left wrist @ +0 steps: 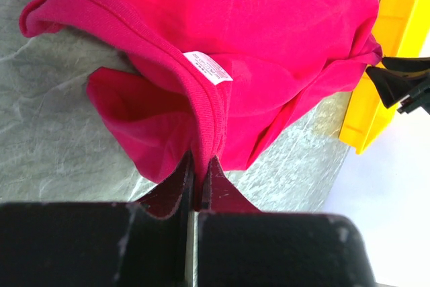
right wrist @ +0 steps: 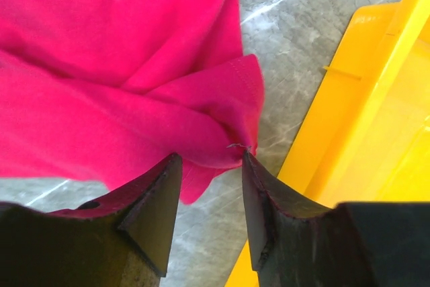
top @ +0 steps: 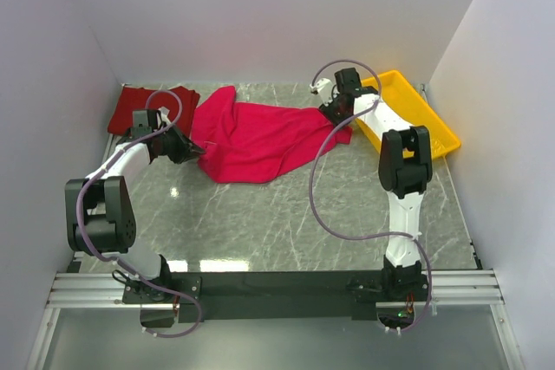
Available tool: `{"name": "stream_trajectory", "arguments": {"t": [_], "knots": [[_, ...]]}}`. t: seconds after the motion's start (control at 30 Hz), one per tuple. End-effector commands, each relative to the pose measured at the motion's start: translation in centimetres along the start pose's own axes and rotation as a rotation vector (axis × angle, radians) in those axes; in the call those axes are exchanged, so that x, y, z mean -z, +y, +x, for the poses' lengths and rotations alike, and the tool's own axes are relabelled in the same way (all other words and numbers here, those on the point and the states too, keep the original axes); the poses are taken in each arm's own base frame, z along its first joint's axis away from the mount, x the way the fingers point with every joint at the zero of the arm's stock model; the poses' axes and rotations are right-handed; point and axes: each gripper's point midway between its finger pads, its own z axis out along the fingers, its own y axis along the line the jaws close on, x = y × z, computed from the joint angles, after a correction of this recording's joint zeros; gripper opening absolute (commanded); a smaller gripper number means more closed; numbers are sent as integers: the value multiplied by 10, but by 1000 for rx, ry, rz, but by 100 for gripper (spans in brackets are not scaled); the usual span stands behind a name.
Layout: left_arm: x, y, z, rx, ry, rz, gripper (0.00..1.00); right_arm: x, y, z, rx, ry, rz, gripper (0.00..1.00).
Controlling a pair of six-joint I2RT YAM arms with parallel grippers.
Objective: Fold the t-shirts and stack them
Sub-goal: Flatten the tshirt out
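The crimson shirt point(top: 260, 140) lies crumpled across the far middle of the table point(top: 286, 214), spread from my left side toward the tray point(top: 434, 123) on my right. Its bottom hem is bunched on the left, with the small white tag point(left wrist: 208, 66) showing just inside the stitched edge. The maroon shirt point(top: 130, 110) sits in the far left corner, its near edge beside the crimson one; I cannot tell whether they touch.

My left gripper point(left wrist: 199, 166) is clenched on the crimson shirt. The two fingers meet with only a thin seam between them, and the hem edge itself runs straight into the pinch.

My right gripper point(right wrist: 211, 159) is at the shirt's opposite end, low over the table next to the tray. Its fingers stand apart, with a corner of the shirt lying between the tips. The cloth brushes the inner edge of one finger, but there is a gap on the other side, so nothing is squeezed there.

The tray is yellow and sits tilted against the right wall, just beside that corner.
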Motion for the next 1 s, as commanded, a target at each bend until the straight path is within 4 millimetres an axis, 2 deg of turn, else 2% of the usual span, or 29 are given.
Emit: {"name": "stream_trajectory", "arguments": {"t": [0.0,0.03,0.13,0.17,0.27,0.3,0.37,0.4,0.47,0.53,0.57,0.6,0.63,0.7,0.73,0.77,0.8,0.83,0.97], "knots": [[6,-18,-9,-28,-23,56,1,-3,-17,-14,29,-24,66,46],[6,-17,-8,-28,-19,56,1,-3,-17,-14,32,-23,70,44],[6,-16,-8,-27,-20,52,1,0,-20,-16,26,-37,85,29],[6,-16,-8,-31,-20,51,1,1,-20,-16,23,-41,87,17],[9,-19,-10,-43,-28,49,1,11,-22,-19,11,-71,99,4],[12,-22,-12,-52,-37,55,1,15,-22,-16,3,-74,94,3],[17,-23,-12,-58,-42,46,1,36,-24,-21,-22,-118,90,0],[19,-24,-11,-59,-45,43,1,44,-28,-18,-38,-126,87,0],[29,-29,-10,-56,-59,49,1,68,-23,-19,-52,-175,49,0],[39,-33,-5,-44,-76,56,1,94,-17,-7,-69,-195,4,0],[42,-34,-4,-35,-80,58,1,101,-12,-3,-65,-201,-23,0],[49,-36,1,-31,-85,62,1,104,8,7,-69,-199,-107,0],[53,-37,3,-19,-85,63,1,122,10,10,-65,-222,-115,0],[64,-43,9,7,-83,72,1,130,36,27,-72,-218,-205,0],[68,-43,12,21,-80,69,1,145,40,28,-65,-244,-204,0],[72,-44,13,37,-78,65,1,150,46,35,-67,-245,-219,0],[77,-45,14,46,-82,63,1,150,59,47,-80,-229,-258,0],[80,-42,19,68,-62,50,1,162,62,49,-78,-248,-252,0],[89,-31,28,122,-28,25,1,178,75,73,-110,-253,-270,0]]}}
